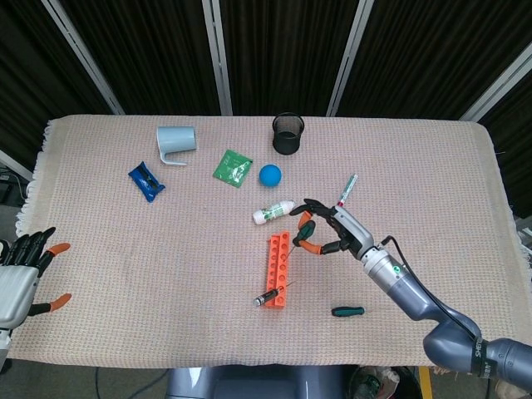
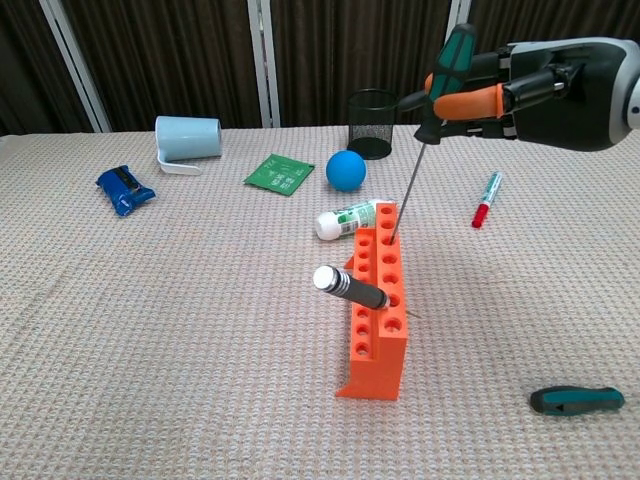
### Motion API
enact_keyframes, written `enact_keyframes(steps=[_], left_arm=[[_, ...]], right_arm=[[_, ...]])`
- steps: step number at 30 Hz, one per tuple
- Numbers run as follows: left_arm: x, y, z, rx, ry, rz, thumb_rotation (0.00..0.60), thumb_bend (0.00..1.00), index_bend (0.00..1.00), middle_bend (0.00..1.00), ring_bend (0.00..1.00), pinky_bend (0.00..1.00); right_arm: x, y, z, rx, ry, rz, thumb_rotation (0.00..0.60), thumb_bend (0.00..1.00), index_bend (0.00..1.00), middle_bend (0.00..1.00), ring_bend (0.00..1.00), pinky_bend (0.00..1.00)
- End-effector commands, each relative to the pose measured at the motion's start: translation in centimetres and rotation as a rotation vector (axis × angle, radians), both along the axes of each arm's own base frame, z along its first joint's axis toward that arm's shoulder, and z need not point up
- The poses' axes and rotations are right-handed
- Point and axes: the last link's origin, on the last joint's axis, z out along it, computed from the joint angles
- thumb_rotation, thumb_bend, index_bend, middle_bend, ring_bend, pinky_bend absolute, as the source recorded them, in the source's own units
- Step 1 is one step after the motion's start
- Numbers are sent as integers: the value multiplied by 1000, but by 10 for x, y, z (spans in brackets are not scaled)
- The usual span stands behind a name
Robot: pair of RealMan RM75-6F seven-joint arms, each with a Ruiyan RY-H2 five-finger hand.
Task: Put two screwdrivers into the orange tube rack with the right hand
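The right hand [image 2: 520, 92] hovers over the far end of the orange tube rack [image 2: 378, 300], its orange-tipped fingers [image 2: 470, 102] curled around the green handle of a screwdriver [image 2: 420, 150]. The tool stands nearly upright, handle up and leaning a little to the right, its thin shaft running down with the tip at a hole near the rack's far end; whether the tip is actually inside I cannot tell. The rack's long axis runs from near to far across the woven cloth [image 1: 166, 249]. A second, black-handled screwdriver [image 2: 350, 288] lies across the top of the rack nearer the front, slanting up and to the left. A third green-handled one [image 2: 578, 399] lies flat on the cloth, well off to the right. The left hand [image 1: 21, 274] hovers over the table's left edge, fingers apart, holding nothing.
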Motion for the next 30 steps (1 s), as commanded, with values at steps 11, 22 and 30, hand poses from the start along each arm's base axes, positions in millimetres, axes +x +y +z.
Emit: enact_keyframes(steps=[11, 22, 30], left_arm=[[-3, 0, 0, 0, -1, 9, 600, 109, 209, 0, 0, 0], [-4, 1, -1, -1, -3, 12, 600, 109, 204, 0, 0, 0], [-5, 1, -1, -2, -2, 14, 600, 109, 205, 0, 0, 0]], right_arm=[[4, -7, -3, -32, 18, 8, 600, 417, 655, 264, 0, 0], [3, -7, -9, -35, 53, 11, 600, 417, 655, 265, 0, 0], [6, -4, -12, -45, 75, 49, 600, 417, 656, 265, 0, 0]])
